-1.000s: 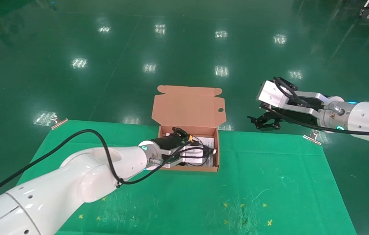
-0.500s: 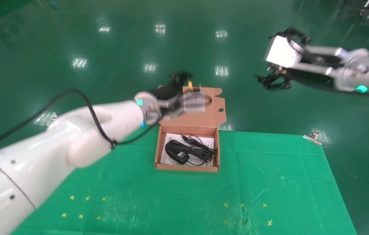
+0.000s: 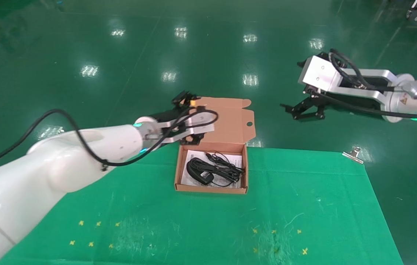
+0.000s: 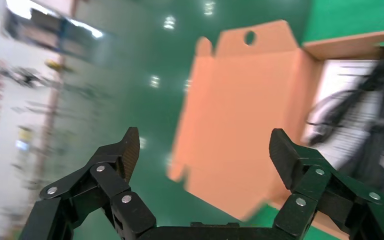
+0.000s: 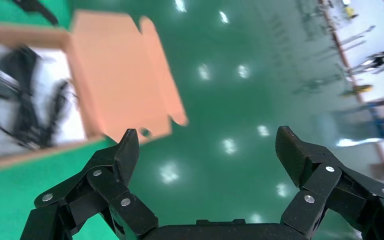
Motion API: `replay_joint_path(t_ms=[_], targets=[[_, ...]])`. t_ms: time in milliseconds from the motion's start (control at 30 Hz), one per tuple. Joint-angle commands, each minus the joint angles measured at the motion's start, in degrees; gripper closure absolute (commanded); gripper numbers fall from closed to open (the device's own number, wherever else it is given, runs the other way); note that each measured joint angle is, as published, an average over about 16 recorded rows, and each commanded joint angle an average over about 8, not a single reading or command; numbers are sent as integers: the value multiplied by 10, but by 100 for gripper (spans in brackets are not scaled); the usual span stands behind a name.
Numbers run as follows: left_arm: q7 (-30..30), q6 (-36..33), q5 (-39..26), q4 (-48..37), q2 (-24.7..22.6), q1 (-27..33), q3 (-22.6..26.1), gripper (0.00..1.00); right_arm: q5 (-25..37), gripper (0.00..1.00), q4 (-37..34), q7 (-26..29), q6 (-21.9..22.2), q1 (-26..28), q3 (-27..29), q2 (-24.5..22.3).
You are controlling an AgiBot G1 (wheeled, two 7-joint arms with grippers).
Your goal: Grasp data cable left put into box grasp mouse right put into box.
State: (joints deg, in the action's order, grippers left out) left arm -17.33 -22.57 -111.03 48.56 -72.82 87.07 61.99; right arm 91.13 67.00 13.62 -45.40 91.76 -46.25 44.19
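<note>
The salmon-orange box (image 3: 179, 173) stands open on the green cloth, its lid (image 3: 227, 123) upright at the back. On its white sheet lie the black mouse (image 3: 198, 172) and the black data cable (image 3: 227, 170), bundled beside it. My left gripper (image 3: 192, 139) hovers open and empty over the box's far left corner, in front of the lid. In the left wrist view the left gripper (image 4: 205, 150) faces the lid (image 4: 245, 110). My right gripper (image 3: 303, 110) is open and empty, high and off to the box's right, and in its own view (image 5: 207, 145) it faces the floor.
The green cloth (image 3: 304, 206) covers the table, with a metal clip (image 3: 354, 154) at its far right corner. Beyond the table edge lies glossy green floor. Small yellow marks (image 3: 274, 232) dot the cloth near the front.
My left gripper has risen from above the box, where it was lower a second ago, leaving the mouse and cable in view. The right arm has moved up and farther from the table.
</note>
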Motion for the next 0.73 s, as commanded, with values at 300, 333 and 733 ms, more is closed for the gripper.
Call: replay_joint_path(t_ms=[300, 333, 733], targets=[[13, -121, 133, 48, 72, -49, -88, 0, -98, 0, 13, -6, -80, -60, 60, -18], [14, -133, 146, 53, 80, -54, -97, 0, -108, 0, 14, -6, -88, -66, 66, -20], [27, -260, 285, 103, 156, -105, -190, 0, -211, 0, 28, -12, -173, -129, 130, -39]])
